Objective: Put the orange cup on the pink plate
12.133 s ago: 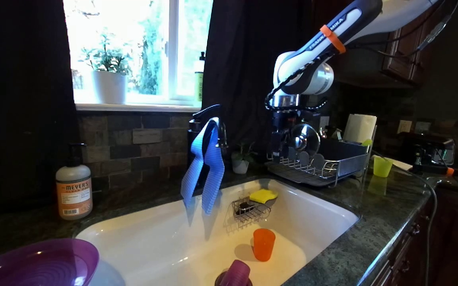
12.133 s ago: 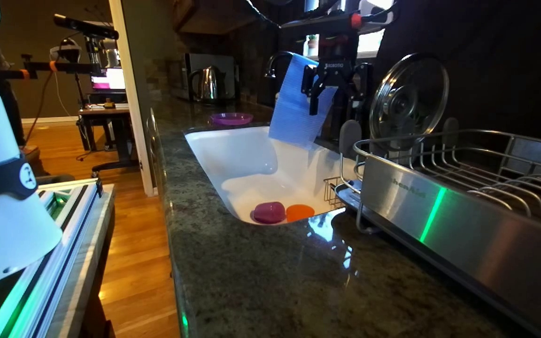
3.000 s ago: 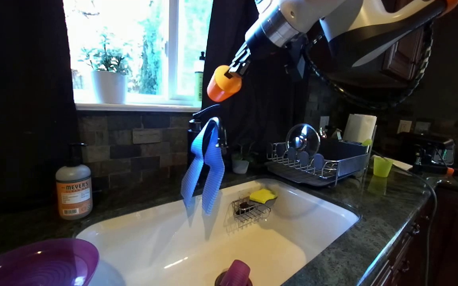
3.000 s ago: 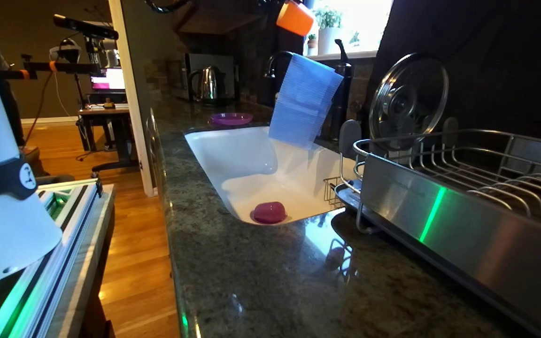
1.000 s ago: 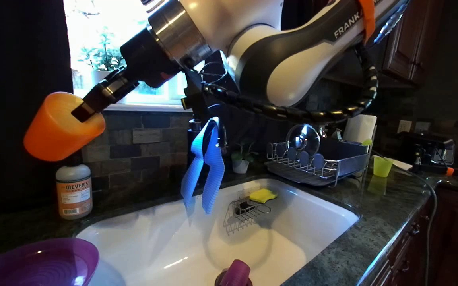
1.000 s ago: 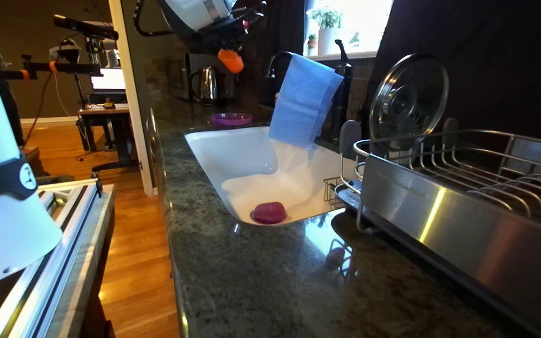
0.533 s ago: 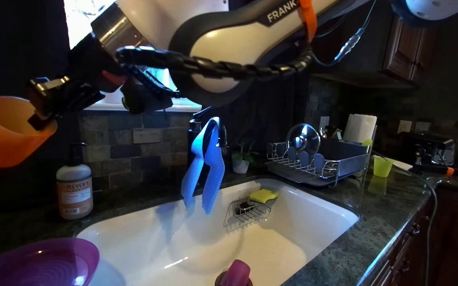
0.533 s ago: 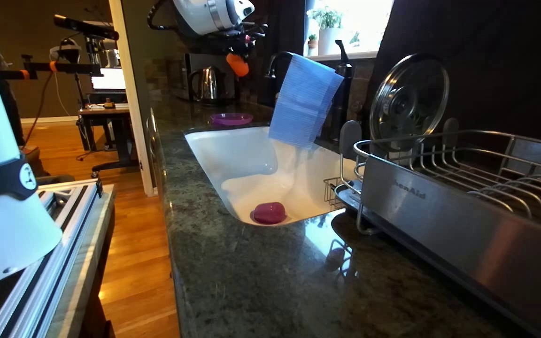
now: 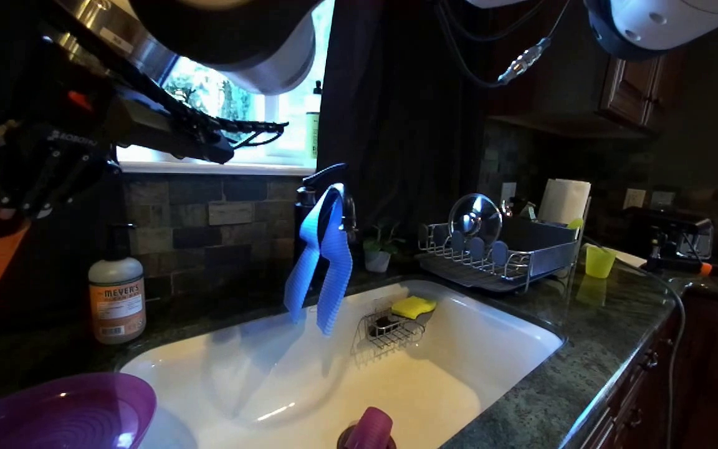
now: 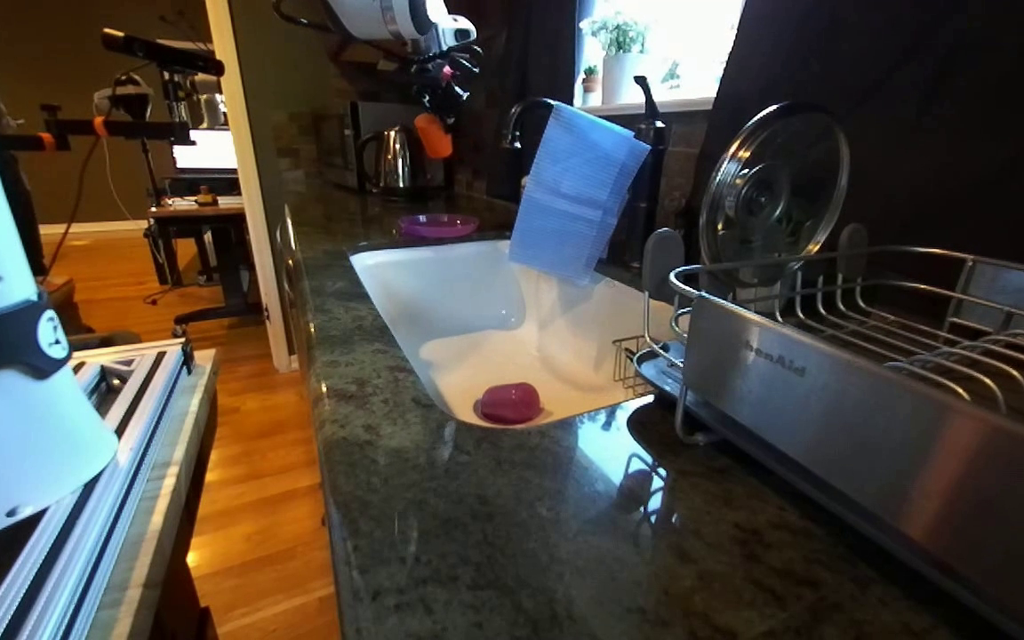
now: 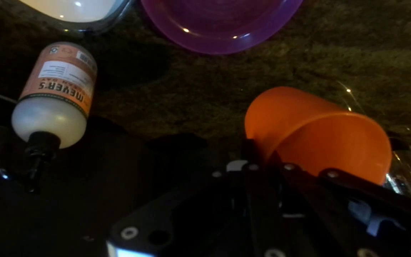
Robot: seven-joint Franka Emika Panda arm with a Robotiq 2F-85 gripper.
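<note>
- One orange cup [image 11: 314,130] hangs tilted midair, its wall pinched by the pincer [image 11: 265,155].
- Pink plate [image 9: 63,408] lies near left in an exterior view.
- Best to level the cup over the plate, letting go only once its base rests.

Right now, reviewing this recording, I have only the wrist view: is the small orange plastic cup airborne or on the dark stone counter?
Observer: Airborne: in an exterior view the small orange plastic cup hangs higher than the glossy purple round plastic plate.
Operator: I see one corner of the white sink; is anything at its bottom?
Observer: Yes, a rounded reddish-purple object, in both exterior views.
Operator: Any other cup on the dark stone counter?
Observer: Yes, a tapered yellow-green cup stands near the metal dish rack in an exterior view.
</note>
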